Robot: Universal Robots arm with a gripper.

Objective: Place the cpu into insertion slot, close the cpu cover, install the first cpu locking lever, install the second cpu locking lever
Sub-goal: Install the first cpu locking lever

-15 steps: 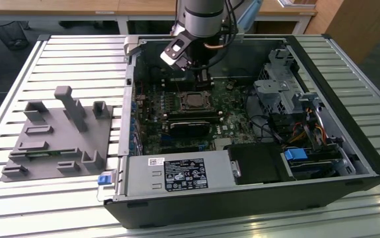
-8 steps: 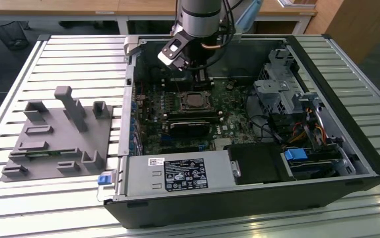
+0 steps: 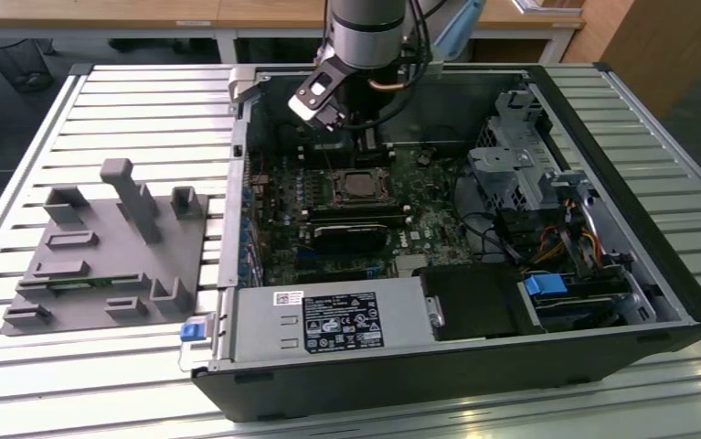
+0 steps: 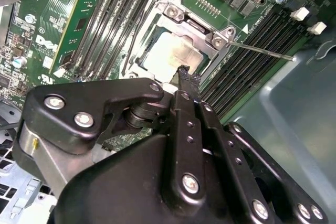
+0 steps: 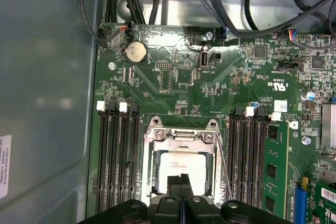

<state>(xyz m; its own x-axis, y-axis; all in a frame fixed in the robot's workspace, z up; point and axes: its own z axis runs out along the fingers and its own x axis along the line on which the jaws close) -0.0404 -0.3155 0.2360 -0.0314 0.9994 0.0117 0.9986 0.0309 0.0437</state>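
The hand (image 5: 181,183) is hovering closed, fingers (image 5: 175,186) pressing together and gripping nothing, just over the cpu (image 5: 181,162). The cpu is sitting in the insertion slot (image 5: 145,167), the cpu cover (image 5: 181,137) lying down over it. One locking lever (image 4: 262,50) is sticking out free; lever latching judged outstanding.

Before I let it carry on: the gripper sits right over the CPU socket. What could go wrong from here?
1. The gripper, shut, hangs over the cpu seated inside the cpu cover; pressing down off-centre could scratch or tilt the chip.
2. The thin locking lever looks unlatched beside the memory slots; it could slip from the gripper and strike them.
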